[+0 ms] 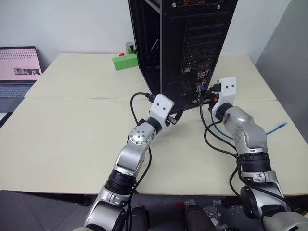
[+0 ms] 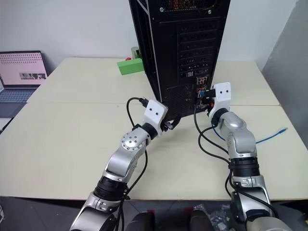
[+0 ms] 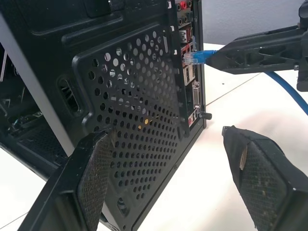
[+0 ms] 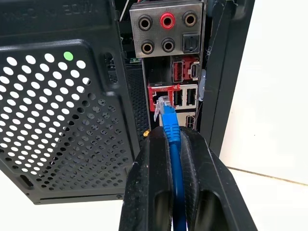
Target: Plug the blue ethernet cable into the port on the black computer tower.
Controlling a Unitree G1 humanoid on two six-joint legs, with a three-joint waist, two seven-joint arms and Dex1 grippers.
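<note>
The black computer tower [image 1: 192, 38] stands upright at the back of the table with its rear panel facing me. My right gripper [image 4: 171, 139] is shut on the blue ethernet cable [image 4: 172, 129] just behind its plug. The plug's clear tip [image 3: 191, 57] sits at the mouth of the red-framed port [image 4: 158, 100], below the audio jacks; whether it is seated I cannot tell. The cable trails to its other plug [image 1: 281, 126] lying on the table at the right. My left gripper [image 3: 178, 159] is open at the tower's lower rear corner, one finger [image 3: 94, 178] before the vent grille.
A green box [image 1: 126, 61] and a metal can [image 1: 129, 47] sit behind the tower on the left. A laptop [image 1: 17, 72] stands open at the far left. Black arm cables [image 1: 211, 134] hang in loops above the table [image 1: 72, 134] beside the right arm.
</note>
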